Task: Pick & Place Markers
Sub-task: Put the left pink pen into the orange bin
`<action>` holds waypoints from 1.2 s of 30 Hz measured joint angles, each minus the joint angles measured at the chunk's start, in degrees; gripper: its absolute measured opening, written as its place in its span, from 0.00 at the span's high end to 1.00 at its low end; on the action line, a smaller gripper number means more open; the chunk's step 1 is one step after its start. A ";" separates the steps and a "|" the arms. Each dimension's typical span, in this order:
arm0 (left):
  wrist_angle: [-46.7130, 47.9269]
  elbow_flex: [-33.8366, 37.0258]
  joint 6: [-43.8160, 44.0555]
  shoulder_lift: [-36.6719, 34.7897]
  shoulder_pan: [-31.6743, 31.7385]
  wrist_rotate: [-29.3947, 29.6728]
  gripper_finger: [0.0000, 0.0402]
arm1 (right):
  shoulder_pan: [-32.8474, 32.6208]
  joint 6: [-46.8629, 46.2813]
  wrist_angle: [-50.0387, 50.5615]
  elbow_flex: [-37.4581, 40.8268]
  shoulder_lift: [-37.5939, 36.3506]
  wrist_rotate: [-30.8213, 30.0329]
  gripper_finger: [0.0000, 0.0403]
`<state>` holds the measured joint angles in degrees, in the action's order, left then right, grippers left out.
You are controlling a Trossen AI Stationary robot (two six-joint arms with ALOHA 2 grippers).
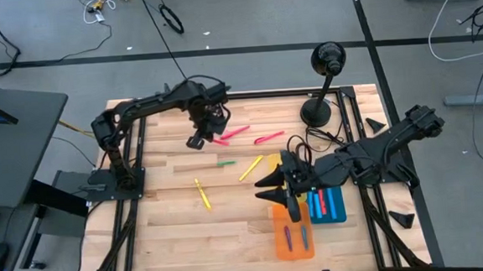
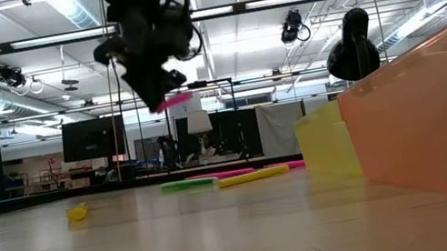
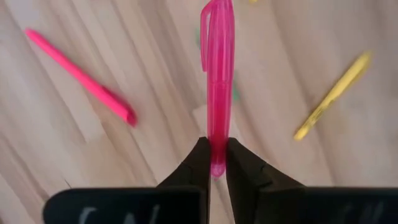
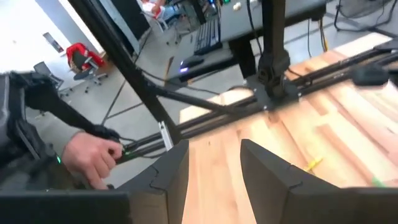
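Some markers already lie in the orange tray (image 1: 294, 240) and blue tray (image 1: 327, 206) at lower right — several wait on the counter (image 1: 172, 232). My left gripper (image 3: 216, 163), upper centre, is clamped on a pink marker's (image 3: 217, 68) end, lifted, its long axis running straight ahead. My right gripper (image 4: 214, 163) hovers open, empty.

left end effector (image 1: 201, 140): up off the desk (image 1: 180, 232) near the back-left, clamped on one marker (image 3: 217, 87)
loose markers (image 1: 252, 167): scattered mid-desk, between the two arms
trays (image 1: 294, 237): front right of the desk, side by side, a few markers inside
right end effector (image 1: 289, 201): over the trays, nothing in it
lamp (image 1: 322, 84): back right edge
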<state>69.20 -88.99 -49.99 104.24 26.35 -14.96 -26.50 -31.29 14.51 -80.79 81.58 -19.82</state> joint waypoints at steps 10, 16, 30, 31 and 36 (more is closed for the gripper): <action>-0.52 -4.02 12.39 -7.37 0.04 -6.89 0.93 | -2.12 1.47 1.74 0.00 0.00 0.12 0.64; -3.97 -4.02 22.50 -12.55 -0.87 -10.52 0.93 | -1.62 2.03 2.44 0.00 0.00 -0.21 0.64; -17.72 -4.02 45.96 -23.56 -9.87 -8.10 0.92 | 2.19 2.67 2.10 0.00 0.00 -2.22 0.64; -18.61 -4.02 47.00 -24.11 -10.94 -7.23 0.92 | 2.41 2.96 1.96 0.00 0.00 -2.24 0.64; -21.88 -4.02 51.09 -26.18 -16.44 -1.68 0.93 | 2.68 5.33 1.78 0.00 0.00 -2.25 0.64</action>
<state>47.32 -93.01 1.10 78.06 9.91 -16.63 -23.83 -25.96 16.29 -80.79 81.58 -22.08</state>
